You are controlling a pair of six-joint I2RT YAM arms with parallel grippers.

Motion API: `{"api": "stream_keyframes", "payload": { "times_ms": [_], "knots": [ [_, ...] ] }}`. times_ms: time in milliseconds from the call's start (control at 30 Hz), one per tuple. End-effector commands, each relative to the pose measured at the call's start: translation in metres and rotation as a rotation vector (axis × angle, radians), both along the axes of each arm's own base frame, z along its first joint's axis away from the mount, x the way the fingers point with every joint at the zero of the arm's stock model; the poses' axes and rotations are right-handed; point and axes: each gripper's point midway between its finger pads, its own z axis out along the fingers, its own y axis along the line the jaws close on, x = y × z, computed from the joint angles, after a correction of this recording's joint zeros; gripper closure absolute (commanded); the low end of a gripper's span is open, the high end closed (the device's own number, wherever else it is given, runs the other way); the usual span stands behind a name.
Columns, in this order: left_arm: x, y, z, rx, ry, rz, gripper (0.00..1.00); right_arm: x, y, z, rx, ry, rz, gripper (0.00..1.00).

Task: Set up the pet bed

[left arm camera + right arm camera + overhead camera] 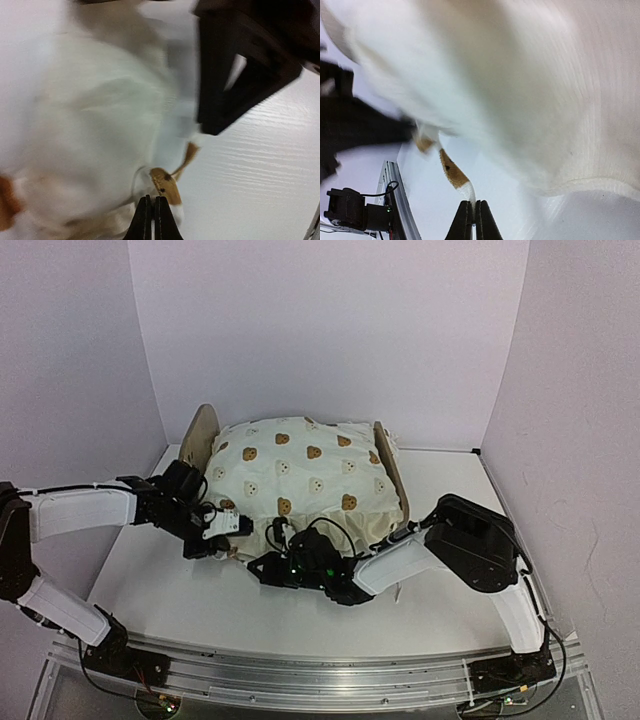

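The pet bed stands at the table's middle back, and only its light-wood headboard (203,435) on the left and footboard (392,475) on the right show. Cream bear-print bedding (300,475) is draped over the frame and hides the base. My left gripper (234,528) is at the bedding's near left corner. In the left wrist view it (151,200) is shut on the cloth's edge beside a brown bear print (165,185). My right gripper (264,566) sits just right of it, and the right wrist view shows it (473,202) shut on a thin strip of the bedding's hem (465,187).
The white table (170,580) lies between purple walls. A metal rail (320,675) runs along the near edge by the arm bases. The right arm's dark wrist (240,65) is close beside the left gripper. Both arms crowd the bed's near left corner.
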Motion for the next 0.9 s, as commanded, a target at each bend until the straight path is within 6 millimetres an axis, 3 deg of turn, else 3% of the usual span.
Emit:
{"api": "stream_keyframes", "payload": {
  "times_ms": [0, 100, 233, 367, 467, 567, 733, 800, 867],
  "knots": [
    [0.015, 0.014, 0.068, -0.134, -0.002, 0.182, 1.0, 0.0, -0.005, 0.038, -0.007, -0.07, -0.001, 1.0],
    [0.016, 0.023, 0.094, -0.171, -0.035, 0.238, 1.0, 0.0, -0.006, 0.036, -0.026, -0.073, -0.002, 1.0],
    [0.038, 0.03, 0.155, -0.238, -0.177, 0.332, 1.0, 0.002, -0.01, 0.031, -0.1, -0.086, -0.003, 1.0],
    [0.073, 0.054, 0.231, -0.247, -0.494, 0.418, 1.0, 0.002, -0.015, 0.014, -0.179, -0.082, 0.006, 1.0],
    [0.083, 0.076, 0.264, -0.178, -0.699, 0.427, 1.0, -0.003, -0.016, -0.006, -0.219, -0.046, 0.03, 1.0],
    [0.089, 0.093, 0.278, -0.112, -0.803, 0.434, 1.0, -0.01, -0.025, -0.035, -0.272, 0.008, 0.037, 1.0],
    [0.098, 0.122, 0.279, -0.04, -0.865, 0.466, 1.0, -0.026, -0.039, -0.071, -0.381, 0.05, 0.082, 1.0],
    [0.097, 0.126, 0.275, -0.026, -0.864, 0.464, 1.0, -0.038, -0.031, -0.074, -0.386, 0.039, 0.139, 1.0],
    [0.093, 0.124, 0.268, -0.041, -0.826, 0.46, 1.0, -0.057, -0.009, -0.068, -0.358, 0.018, 0.239, 1.0]
  ]
}}
